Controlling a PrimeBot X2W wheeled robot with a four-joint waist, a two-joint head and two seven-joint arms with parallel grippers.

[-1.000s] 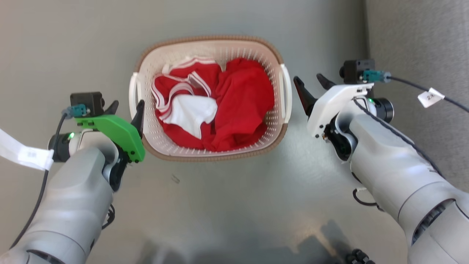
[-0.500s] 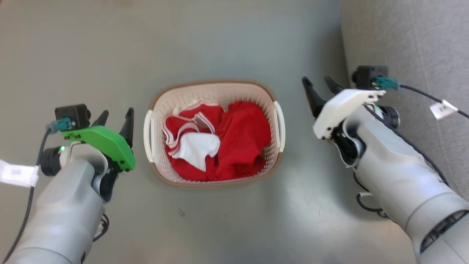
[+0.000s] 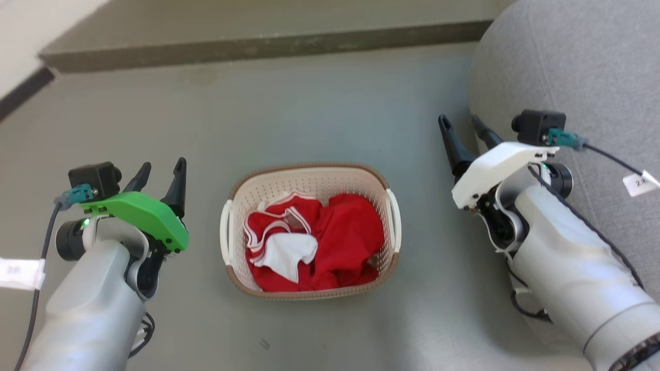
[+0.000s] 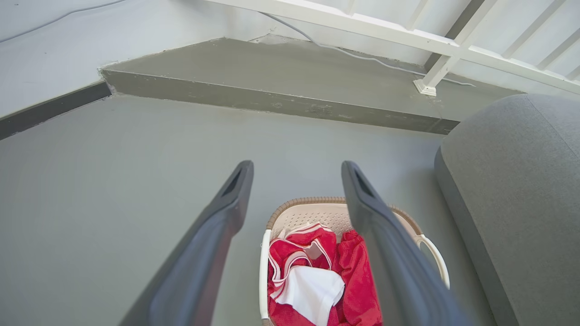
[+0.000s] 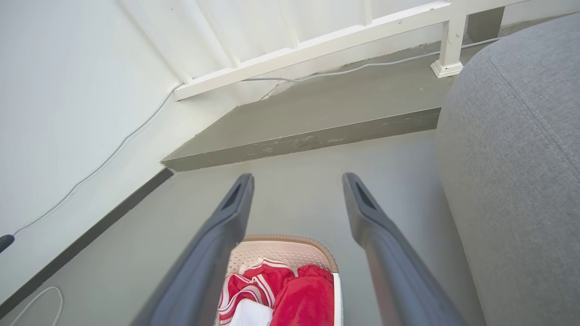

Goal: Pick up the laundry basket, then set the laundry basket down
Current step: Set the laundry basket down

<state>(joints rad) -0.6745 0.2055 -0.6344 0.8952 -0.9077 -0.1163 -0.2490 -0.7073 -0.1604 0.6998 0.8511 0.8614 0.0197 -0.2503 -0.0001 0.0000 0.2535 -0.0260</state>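
Observation:
The laundry basket (image 3: 309, 185) stands on the grey floor between my arms, cream perforated plastic with a brown rim band and white side handles, holding red and white clothes. My left gripper (image 3: 161, 170) hangs open to the basket's left, clear of its handle. To the right and higher, my right gripper (image 3: 460, 125) is open too, well apart from the basket. The left wrist view has the basket (image 4: 299, 215) low between its open fingers (image 4: 226, 213). In the right wrist view the basket (image 5: 281, 250) sits at the bottom edge, between open fingers (image 5: 367, 213).
A grey upholstered sofa (image 3: 577, 67) rises close on the right, beside my right arm. A low concrete step (image 3: 258, 46) runs across the far side, with a white railing (image 4: 408, 38) and a cable behind it. A white wall with a dark skirting (image 3: 20, 87) lies at far left.
The basket looks smaller and lower in the head view, and the step has come into it: the camera has risen. Both grippers stand farther from the basket's handles, still open.

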